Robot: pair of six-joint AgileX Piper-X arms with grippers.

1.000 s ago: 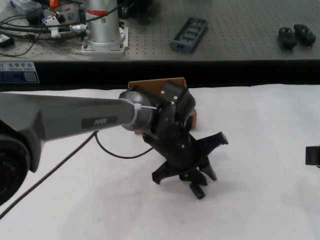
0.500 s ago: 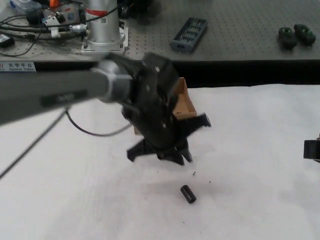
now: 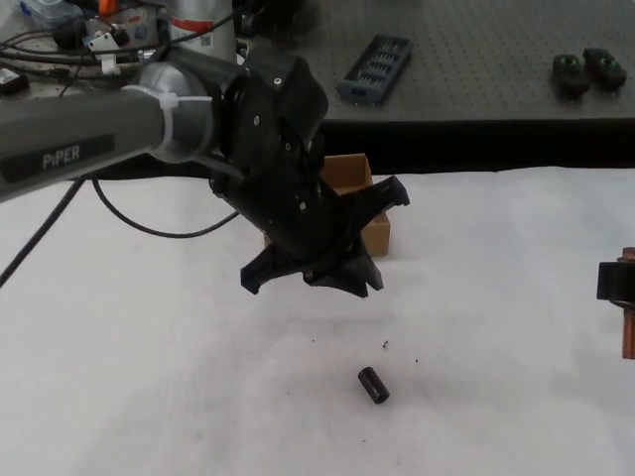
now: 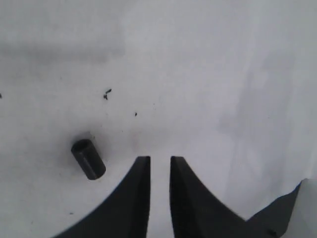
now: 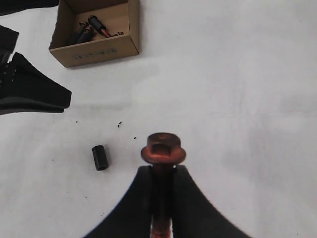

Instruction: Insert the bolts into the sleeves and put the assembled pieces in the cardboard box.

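Fingers: left gripper (image 4: 160, 159) shows a narrow slit between its two, with nothing in it. Right gripper (image 5: 162, 171) is clamped on a copper bolt (image 5: 163, 148), flanged head out past the tips. Much of the shank sticks out below the fingers, so I can see its end. Sleeve (image 3: 373, 385) lies on its side on the white cloth (image 3: 496, 416), mid-width toward the near edge, free of both grippers. A few dark specks (image 3: 385, 345) sit just beyond it. Left gripper hangs above the cloth between sleeve and cardboard box (image 3: 378, 236), covering much of the box in the high view. Box sits at the cloth's far edge. Right wrist view shows assembled pieces (image 5: 88, 29) inside; I can't make out the count. Right gripper is cut off at the cloth's right edge in the high view.
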